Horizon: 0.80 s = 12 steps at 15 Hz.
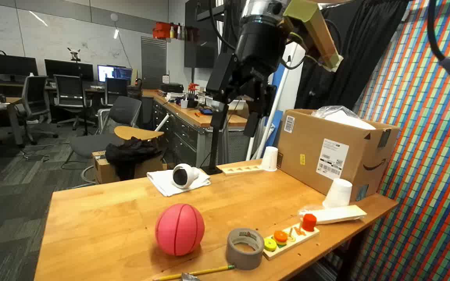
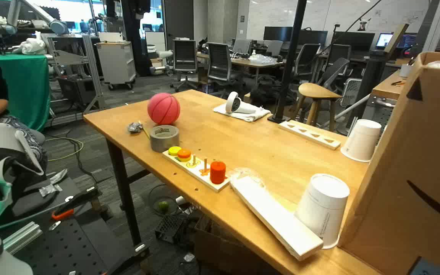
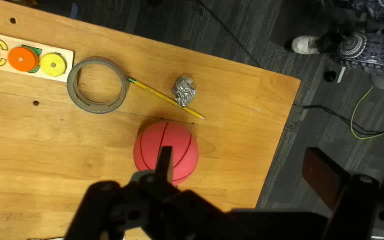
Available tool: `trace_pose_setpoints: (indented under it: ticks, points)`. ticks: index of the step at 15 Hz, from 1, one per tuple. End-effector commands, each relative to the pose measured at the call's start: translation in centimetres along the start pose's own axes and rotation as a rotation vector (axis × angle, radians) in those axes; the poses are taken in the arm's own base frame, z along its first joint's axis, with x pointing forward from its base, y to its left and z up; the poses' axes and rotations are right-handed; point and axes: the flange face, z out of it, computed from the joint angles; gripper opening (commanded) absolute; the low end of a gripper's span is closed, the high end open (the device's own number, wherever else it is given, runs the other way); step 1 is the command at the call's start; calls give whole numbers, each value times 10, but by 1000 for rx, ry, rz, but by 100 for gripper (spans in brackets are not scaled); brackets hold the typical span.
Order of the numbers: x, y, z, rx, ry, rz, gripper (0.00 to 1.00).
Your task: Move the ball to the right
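Note:
The ball [image 1: 180, 229] is pink-red with dark seam lines and rests on the wooden table. It also shows in an exterior view [image 2: 164, 109] near a table corner, behind the tape roll. My gripper [image 1: 234, 124] is open and empty, high above the far part of the table, apart from the ball. In the wrist view the gripper [image 3: 240, 151] has its fingers wide apart. One fingertip overlaps the ball [image 3: 182, 143] in the picture and hides its lower left part. The other finger appears over the floor beyond the table edge.
A grey tape roll [image 1: 244, 249], a pencil [image 3: 165, 96] and crumpled foil [image 3: 184, 90] lie near the ball. A peg board [image 1: 291, 240] lies beside the tape. A white-and-black device [image 1: 184, 175] sits on a cloth. White cups [image 1: 338, 193] and a cardboard box [image 1: 326, 148] stand farther along.

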Motion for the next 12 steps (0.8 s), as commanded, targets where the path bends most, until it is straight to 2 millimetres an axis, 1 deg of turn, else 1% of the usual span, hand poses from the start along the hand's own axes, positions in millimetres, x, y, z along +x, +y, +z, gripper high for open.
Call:
trace_pose_setpoints:
  ticks: [1,4,10,12]
  points:
    - [1,-1,-3,0,4,-1,100]
    - [0,-2,-8,0,13,-4,100]
    - [0,-2,-8,0,13,-4,100]
    - [6,-12,1,-20,27,-45,100]
